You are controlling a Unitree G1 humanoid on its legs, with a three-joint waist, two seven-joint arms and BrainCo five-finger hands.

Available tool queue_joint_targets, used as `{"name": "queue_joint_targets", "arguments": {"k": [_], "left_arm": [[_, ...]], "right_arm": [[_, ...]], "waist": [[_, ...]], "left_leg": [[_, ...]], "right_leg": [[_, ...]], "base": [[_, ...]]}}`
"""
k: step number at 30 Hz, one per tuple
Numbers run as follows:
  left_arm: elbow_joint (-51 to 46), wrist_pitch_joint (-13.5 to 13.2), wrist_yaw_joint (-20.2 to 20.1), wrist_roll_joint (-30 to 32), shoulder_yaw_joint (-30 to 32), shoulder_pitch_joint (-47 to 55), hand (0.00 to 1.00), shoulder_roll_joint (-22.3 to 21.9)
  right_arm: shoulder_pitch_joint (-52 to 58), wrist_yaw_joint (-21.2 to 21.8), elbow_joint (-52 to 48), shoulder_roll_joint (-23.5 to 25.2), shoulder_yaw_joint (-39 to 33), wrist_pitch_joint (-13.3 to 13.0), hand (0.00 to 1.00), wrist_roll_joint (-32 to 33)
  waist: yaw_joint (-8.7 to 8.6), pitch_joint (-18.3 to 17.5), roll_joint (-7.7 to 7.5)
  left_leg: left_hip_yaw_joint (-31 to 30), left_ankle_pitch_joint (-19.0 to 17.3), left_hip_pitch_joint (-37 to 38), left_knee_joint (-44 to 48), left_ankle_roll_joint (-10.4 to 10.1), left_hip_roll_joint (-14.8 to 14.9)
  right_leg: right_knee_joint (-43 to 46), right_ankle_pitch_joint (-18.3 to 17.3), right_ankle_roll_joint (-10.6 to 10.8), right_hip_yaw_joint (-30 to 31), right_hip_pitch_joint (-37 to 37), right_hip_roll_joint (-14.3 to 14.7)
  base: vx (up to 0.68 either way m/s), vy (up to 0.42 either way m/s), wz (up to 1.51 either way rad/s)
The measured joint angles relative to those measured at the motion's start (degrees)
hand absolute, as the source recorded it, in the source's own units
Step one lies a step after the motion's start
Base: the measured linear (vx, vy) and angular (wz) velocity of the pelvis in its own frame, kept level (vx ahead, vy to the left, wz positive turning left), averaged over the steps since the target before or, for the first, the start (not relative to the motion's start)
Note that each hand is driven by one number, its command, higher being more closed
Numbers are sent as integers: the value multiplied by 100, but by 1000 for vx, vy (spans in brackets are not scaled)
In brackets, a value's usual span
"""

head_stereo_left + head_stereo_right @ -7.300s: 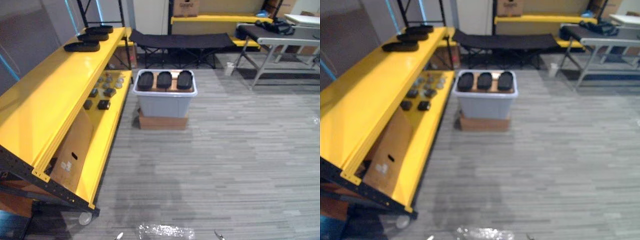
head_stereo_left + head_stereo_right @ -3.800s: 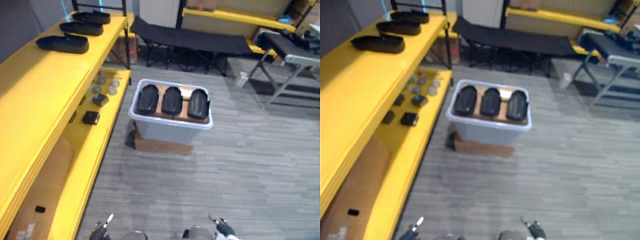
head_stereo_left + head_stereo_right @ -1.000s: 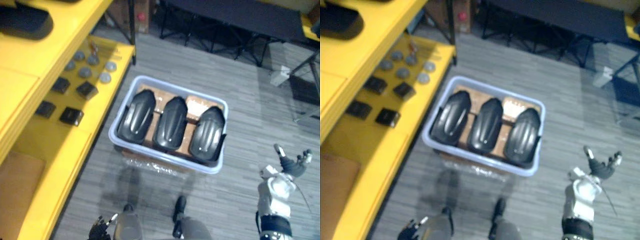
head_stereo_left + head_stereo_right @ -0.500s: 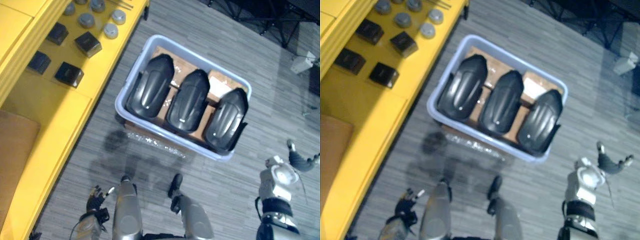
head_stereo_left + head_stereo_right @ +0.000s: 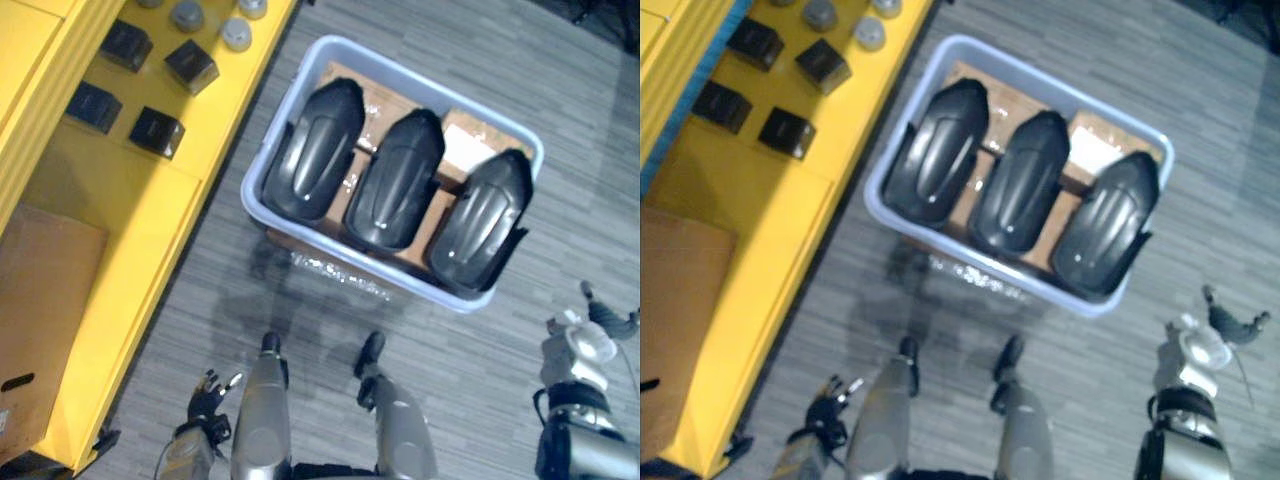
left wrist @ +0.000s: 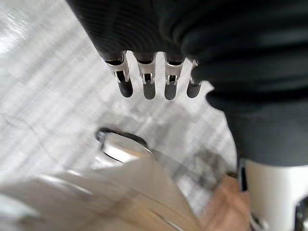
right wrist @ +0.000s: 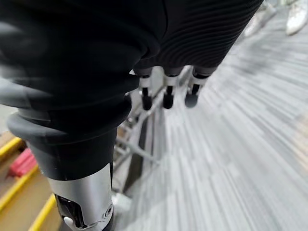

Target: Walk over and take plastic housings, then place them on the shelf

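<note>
We see three black, rounded plastic housings (image 5: 397,178) lying side by side in a pale blue plastic bin (image 5: 330,258), from its left end to its right end. The bin stands on a cardboard box on the grey striped floor (image 5: 480,390), just beside the front edge of the low yellow shelf (image 5: 130,220). Our left hand (image 5: 205,392) hangs near the shelf's front edge with loose fingers and nothing in it, and our right hand (image 5: 603,318) is out past the bin's right corner, fingers spread, holding nothing.
</note>
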Motion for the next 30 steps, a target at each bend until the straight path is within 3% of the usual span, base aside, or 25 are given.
{"name": "queue_joint_targets", "arguments": {"k": [2,3,6,9,25,30], "left_arm": [[81,0,-103,-166,1,-1,0,-20],[87,-6,-186,-184,-2,0,0,-44],[92,-20,-224,-185,-3,-2,0,-91],[87,-56,-291,-169,-49,-3,0,-101],[305,-79,-339,-420,-215,-103,0,-104],[303,-110,-407,-598,-216,-105,0,-145]], "right_arm": [[-108,-306,-2,-126,-3,-224,0,-253],[-173,-670,-56,-242,-7,-442,0,-653],[-268,-962,-144,-294,-9,-608,0,-1127],[-324,-989,-252,-294,-1,-622,0,-1227],[-790,254,131,-281,770,-436,0,-422],[-1028,509,330,-280,1081,128,0,-360]], "waist": [[-36,31,59],[-49,49,94],[-61,54,103],[-55,54,103],[3,38,182],[75,36,201]], "left_leg": [[-28,9,-46,5,15,-32],[-68,19,-121,24,30,-65],[-83,20,-223,103,32,-82],[-91,20,-269,159,32,-94],[-262,21,-889,559,40,-90],[-281,36,-960,589,60,-125]], "right_leg": [[61,-29,9,-32,-33,-44],[168,-71,16,-68,-119,-91],[309,-109,13,-80,-237,-131],[360,-117,14,-78,-282,-152],[729,-148,-32,-124,-779,-194],[760,-147,-32,-143,-829,-233]], "base": [[-37,13,12],[-33,6,12],[-26,2,7],[-5,3,1],[-41,3,3],[-5,2,3]]}}
